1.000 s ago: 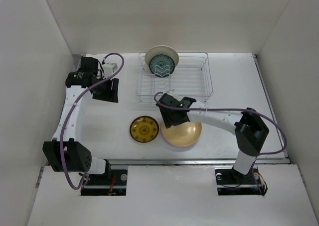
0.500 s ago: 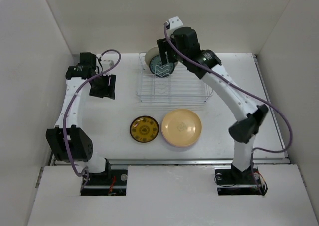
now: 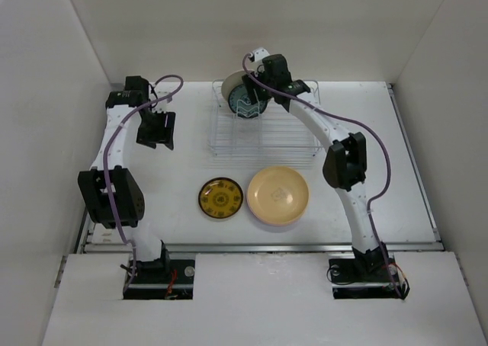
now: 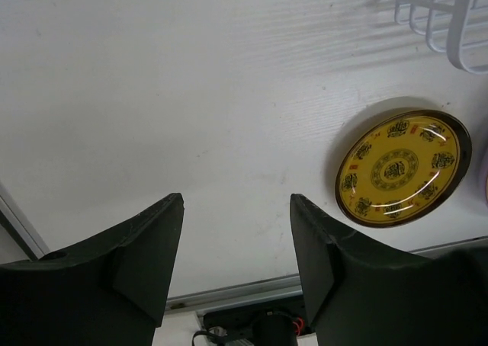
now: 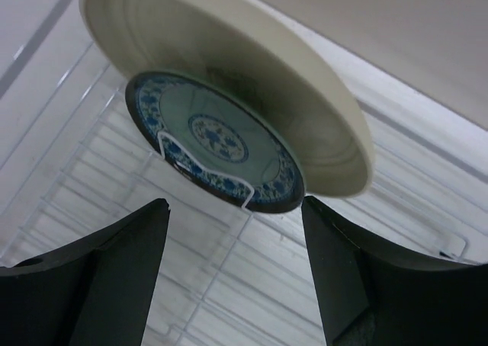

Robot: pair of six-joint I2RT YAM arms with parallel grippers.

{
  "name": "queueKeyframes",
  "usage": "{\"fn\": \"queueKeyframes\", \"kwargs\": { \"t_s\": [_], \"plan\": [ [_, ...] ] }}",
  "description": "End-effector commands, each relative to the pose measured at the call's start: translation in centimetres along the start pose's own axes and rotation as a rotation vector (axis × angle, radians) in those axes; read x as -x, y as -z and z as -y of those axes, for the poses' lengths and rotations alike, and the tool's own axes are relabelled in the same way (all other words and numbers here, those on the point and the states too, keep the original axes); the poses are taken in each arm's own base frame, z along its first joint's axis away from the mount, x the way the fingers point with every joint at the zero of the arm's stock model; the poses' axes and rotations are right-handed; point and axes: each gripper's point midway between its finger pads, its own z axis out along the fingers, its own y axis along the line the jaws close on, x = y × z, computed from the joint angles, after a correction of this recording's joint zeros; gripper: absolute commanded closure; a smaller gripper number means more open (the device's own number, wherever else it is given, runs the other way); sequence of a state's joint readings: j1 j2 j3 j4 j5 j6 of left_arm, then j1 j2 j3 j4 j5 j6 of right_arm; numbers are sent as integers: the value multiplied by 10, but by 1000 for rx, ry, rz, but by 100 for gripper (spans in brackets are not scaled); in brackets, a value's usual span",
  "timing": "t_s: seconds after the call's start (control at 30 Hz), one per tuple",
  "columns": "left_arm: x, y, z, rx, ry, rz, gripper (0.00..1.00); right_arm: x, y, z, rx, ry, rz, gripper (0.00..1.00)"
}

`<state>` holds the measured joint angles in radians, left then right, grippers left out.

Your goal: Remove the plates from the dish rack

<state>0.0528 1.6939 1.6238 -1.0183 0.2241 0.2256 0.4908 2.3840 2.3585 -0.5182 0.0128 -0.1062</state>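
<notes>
At the far-left end of the dish rack [image 3: 290, 125], a blue-patterned plate [image 5: 213, 146] leans against a cream plate [image 5: 229, 72], both standing in the prongs. My right gripper [image 5: 235, 209] hovers close to them, jaws wide and empty, so I'd straddle the blue rim, pinch, then lift straight up off the wire. Both the right wrist view and the top view show the prong crossing the blue plate, and only the top view shows the tan plate [image 3: 278, 195] beside the mustard plate [image 3: 220, 197] on the table [image 3: 366, 178]; my left gripper [image 4: 236, 232] is open and empty at far left.
</notes>
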Motion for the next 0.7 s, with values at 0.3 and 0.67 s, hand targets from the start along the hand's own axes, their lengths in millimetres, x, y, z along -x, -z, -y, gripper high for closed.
{"fn": "queueKeyframes", "kwargs": {
  "t_s": [0.3, 0.67],
  "plan": [
    [-1, -1, -10, 47, 15, -49, 45, 22, -46, 13, -81, -60, 191, 26],
    [-3, -8, -14, 62, 18, -72, 45, 6, -63, 19, -70, -113, 185, 64]
  ]
}}
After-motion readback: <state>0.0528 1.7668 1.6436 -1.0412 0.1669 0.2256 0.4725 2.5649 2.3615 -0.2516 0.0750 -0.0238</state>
